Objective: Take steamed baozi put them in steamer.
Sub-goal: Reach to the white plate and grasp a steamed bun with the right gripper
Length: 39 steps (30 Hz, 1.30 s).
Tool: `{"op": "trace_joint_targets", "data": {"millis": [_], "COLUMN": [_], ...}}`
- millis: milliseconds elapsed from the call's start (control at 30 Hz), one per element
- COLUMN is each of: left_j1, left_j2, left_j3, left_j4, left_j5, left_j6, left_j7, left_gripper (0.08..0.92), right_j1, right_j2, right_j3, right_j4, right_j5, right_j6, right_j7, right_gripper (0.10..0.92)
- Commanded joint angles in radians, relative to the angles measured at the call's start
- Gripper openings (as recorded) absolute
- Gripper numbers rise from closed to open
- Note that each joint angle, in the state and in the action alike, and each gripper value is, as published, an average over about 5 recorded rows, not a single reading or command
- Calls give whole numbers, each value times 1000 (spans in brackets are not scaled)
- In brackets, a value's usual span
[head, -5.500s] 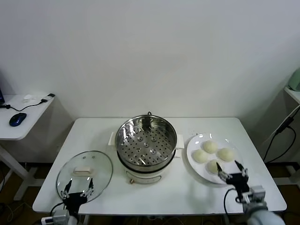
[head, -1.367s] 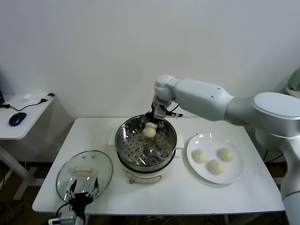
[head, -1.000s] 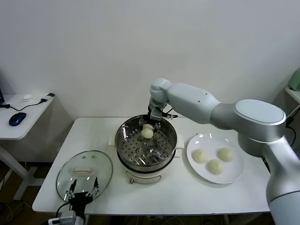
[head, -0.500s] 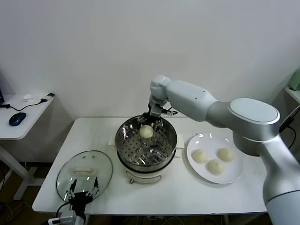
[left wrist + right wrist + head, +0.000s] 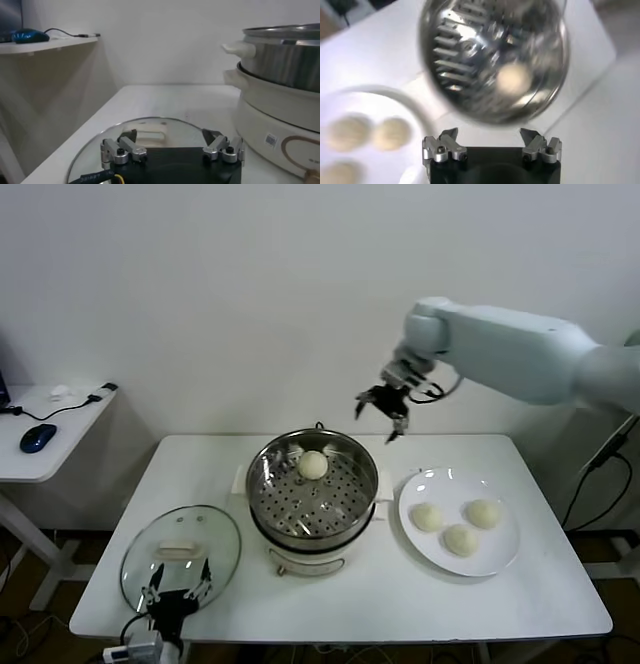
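- Left gripper (image 5: 178, 596), at the counter's near left corner by the glass lid (image 5: 181, 555), idles with fingers apart.
- Three baozi (image 5: 457, 528) on the plate (image 5: 502, 559), one (image 5: 313, 465) in the steamer (image 5: 312, 494); likely soft, light: pinch sides gently.
- Steamer label (image 5: 271, 139) unreadable.
- Right gripper (image 5: 382, 406), raised beyond the steamer, fingers spread, empty.

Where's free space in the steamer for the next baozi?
The tray's near and middle part in the steamer is bare; one baozi sits toward the far wall. The plate holds three, its far rim free. Right gripper, open, hovers above the table between steamer and plate.
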Motion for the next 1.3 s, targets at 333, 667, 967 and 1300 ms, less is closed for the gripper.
{"op": "trace_joint_targets", "data": {"millis": [333,667,967,1300], "left_j1": [8,11,12,15], "left_j2": [-3,-10,-9,-9], "left_j3": [-7,-8,-9,-8], "left_j4": [-5,7,10,5], "left_j5": [3,8,6,5], "left_j6": [10,6,3,1], "left_j7": [1,-1,-2,-4], "left_gripper": [823,823,823,823], "right_j1": [-380,-523,-572,-522], "right_j2": [-177,-72,-24,-49], "right_j3": [121,243,290,310], "right_j4": [17,-125,-181,-125], "right_j5": [4,-83,-133,-134], "right_j6": [-410,-409,-410,-403], "right_j7": [131,160,178,174], "right_gripper": [823,823,822,672]}}
